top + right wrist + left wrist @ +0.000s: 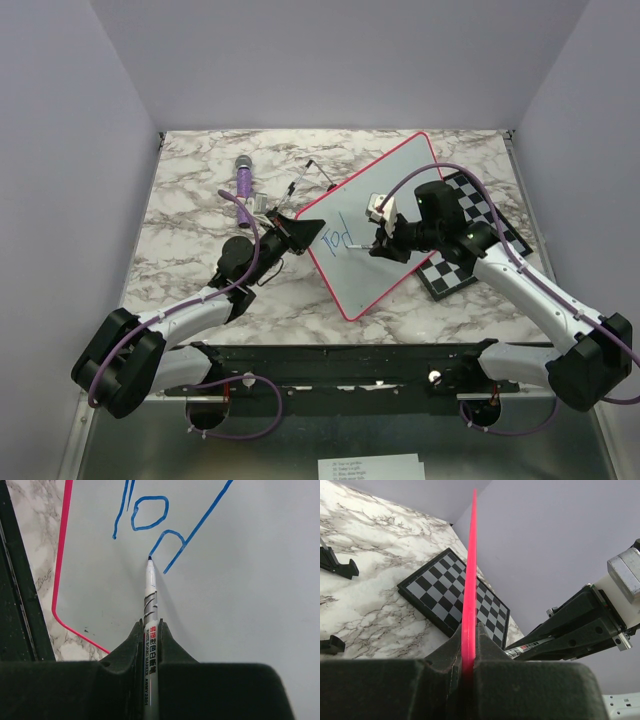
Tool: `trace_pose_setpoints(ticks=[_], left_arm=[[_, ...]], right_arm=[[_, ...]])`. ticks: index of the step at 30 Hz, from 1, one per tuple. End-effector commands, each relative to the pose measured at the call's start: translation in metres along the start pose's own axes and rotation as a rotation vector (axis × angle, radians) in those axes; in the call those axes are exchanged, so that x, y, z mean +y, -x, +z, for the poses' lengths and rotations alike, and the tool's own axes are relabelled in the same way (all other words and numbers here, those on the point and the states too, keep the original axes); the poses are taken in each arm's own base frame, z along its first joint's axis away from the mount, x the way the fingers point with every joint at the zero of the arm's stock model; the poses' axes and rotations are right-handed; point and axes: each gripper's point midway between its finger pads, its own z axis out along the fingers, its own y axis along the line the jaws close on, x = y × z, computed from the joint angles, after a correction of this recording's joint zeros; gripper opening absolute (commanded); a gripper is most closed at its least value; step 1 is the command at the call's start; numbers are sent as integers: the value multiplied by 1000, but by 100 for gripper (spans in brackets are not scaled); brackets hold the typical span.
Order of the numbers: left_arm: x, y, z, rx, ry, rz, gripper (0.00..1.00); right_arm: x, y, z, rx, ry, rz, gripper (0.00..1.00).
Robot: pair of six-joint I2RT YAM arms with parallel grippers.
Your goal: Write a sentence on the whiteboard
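Observation:
The whiteboard is held slanted above the marble table, white with a pink-red rim. Blue letters reading about "Tod" stand near its left edge; this is all of the sentence that shows. My left gripper is shut on the board's left rim, and in the left wrist view that rim runs edge-on up from between the jaws. My right gripper is shut on a silver marker. Its tip touches the whiteboard at the lower end of the last blue letter.
A black-and-white chessboard lies partly under the whiteboard's right side, also seen as the chessboard beyond the rim. A purple microphone and a thin wire stand lie at the back left. Small black clips sit on the marble.

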Motion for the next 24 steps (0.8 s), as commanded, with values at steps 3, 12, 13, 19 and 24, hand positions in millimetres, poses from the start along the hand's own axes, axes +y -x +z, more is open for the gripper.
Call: trace_pose_setpoints(ticks=[3,12,13,19,24], left_arm=[[-43,41,1,-133,-147,19,0],[-42,40,0,-133,-147,17,0],[-42,40,0,-134,-146,17,0],[-42,40,0,-131,-150,13,0],[-41,40,0,-133,-147,14,0]], right_arm=[[-17,-1,-8,15,-92,9,1],[-24,5,-11,-1,-117,12,0],[-24,7,-11,-7,-113,11,1],[-22,15,-10,-27,-95,17,1],[-19,6,-8,-8,-81,17,1]])
